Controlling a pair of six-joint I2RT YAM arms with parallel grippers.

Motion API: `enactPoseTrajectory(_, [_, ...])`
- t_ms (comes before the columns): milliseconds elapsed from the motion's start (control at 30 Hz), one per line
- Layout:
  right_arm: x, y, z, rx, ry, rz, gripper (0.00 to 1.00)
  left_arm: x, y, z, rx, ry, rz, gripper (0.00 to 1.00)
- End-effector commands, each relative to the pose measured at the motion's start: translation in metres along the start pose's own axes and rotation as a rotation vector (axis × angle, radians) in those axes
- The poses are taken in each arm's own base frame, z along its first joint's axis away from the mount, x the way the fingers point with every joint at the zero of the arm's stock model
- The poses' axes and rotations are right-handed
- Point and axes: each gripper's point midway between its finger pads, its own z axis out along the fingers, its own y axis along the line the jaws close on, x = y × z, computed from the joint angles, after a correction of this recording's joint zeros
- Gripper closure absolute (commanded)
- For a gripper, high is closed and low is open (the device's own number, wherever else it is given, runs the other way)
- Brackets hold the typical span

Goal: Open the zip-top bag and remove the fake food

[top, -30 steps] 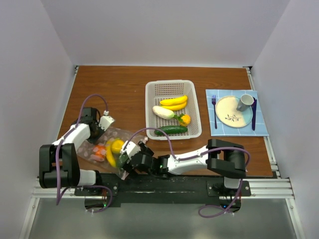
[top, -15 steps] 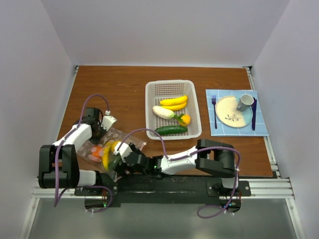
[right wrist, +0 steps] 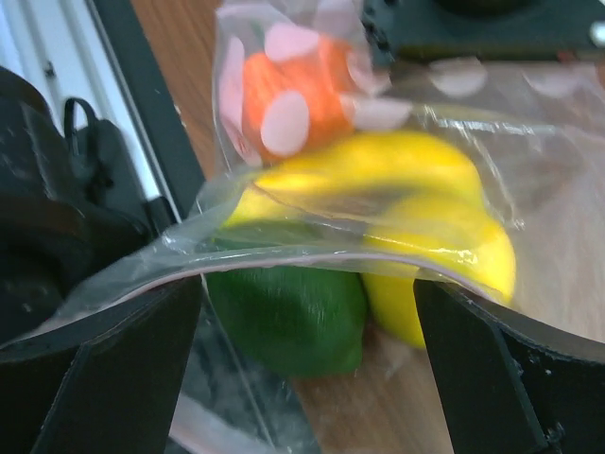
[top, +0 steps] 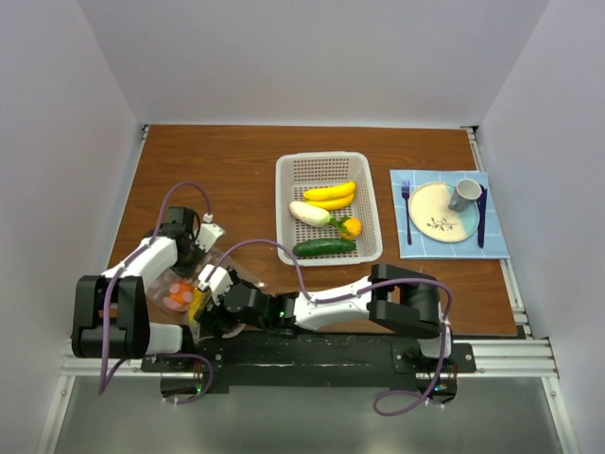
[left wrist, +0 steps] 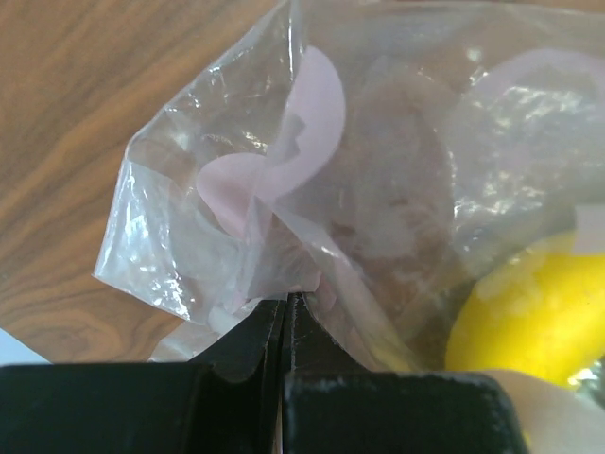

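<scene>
Clear zip-top bag (left wrist: 189, 236), at the table's (top: 236, 170) near-left edge, is clamped by the left gripper (left wrist: 284, 310); the right gripper (right wrist: 307, 336) is spread wide at its mouth. Some fake food (top: 330, 192) is seen in the basket (top: 281, 206); the rest is left inside.

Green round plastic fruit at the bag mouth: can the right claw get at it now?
Probably yes. The right claw is open with the green round plastic fruit right between its fingers. Only the rim of the clear zip-top bag drapes across it, so plastic may get pinched too.
</scene>
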Motion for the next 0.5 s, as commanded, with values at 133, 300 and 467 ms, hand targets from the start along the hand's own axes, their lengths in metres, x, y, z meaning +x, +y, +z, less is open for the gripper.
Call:
enactPoseTrajectory(133, [0.02,0.015,0.021,-0.035,0.064,-0.007,0.01,-0.01,-0.014,-0.012,0.044,-0.02,-0.019,1.0])
enactPoseTrajectory(300, [0.056,0.009,0.014,-0.031,0.142,0.003,0.02,-0.008,-0.01,-0.011,0.023,-0.01,-0.007,1.0])
enactPoseTrajectory(467, [0.076,0.007,-0.007,-0.038,0.179,0.01,0.12,-0.006,-0.006,-0.007,0.0,-0.003,0.0,1.0])
